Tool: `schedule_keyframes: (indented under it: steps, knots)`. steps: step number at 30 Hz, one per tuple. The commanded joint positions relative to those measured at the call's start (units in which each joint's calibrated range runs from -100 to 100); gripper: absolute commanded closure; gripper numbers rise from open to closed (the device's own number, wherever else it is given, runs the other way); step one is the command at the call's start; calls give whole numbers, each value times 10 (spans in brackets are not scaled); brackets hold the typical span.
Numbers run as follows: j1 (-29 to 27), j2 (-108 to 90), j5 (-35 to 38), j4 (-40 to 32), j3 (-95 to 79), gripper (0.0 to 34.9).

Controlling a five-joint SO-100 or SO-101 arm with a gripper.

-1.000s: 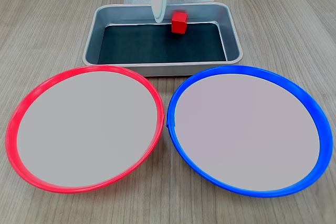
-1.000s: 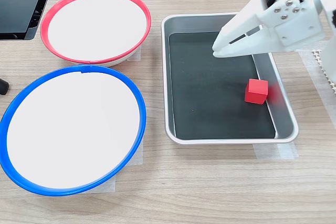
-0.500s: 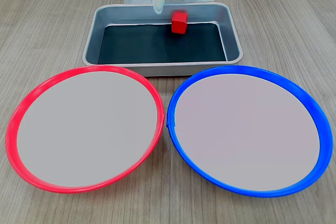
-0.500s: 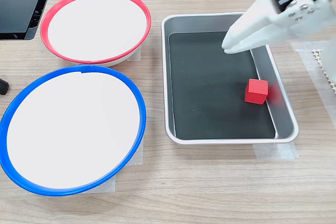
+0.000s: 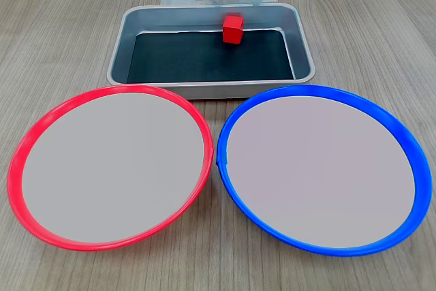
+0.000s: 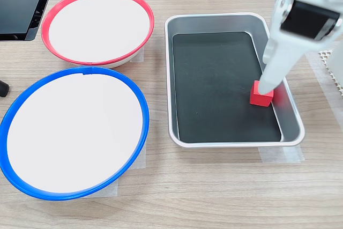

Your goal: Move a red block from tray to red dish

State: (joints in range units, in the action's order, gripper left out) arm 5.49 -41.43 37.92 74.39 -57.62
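While the red block (image 5: 233, 28) sits inside the tray (image 5: 126, 42) on its dark bottom, hard against the wall nearest the robot's base, the white pincer (image 6: 269, 81) hangs directly over it in the second exterior view, one pale finger (image 6: 278, 52) reaching down so that its tip overlaps the cube's top edge; whether it actually touches cannot be told. In the first exterior view two white fingertips show at the tray's far rim, spread to either side of the block, so the pincer stands open and grips nothing. The red dish (image 5: 41, 124) lies on the wooden bench (image 5: 54, 25) at the near left corner of the first exterior view, its pale centre bare, with the blue-rimmed dish (image 5: 409, 148) just beside it, the two rims almost meeting. The tray lies behind both dishes, close to the bench's far edge.
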Motion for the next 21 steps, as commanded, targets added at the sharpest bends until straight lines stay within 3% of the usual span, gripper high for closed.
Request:
schedule_keyframes:
  steps: [1,7,11,14,19,21]
  knots:
    - [-14,47,36,-2,13,113]
    - [-37,62,63,-70,-58,138]
    - [-39,62,68,-112,-99,175]
    - [-36,62,65,-124,-112,220]
    - [-26,63,50,-133,-99,342]
    - [-21,63,41,-124,-63,346]
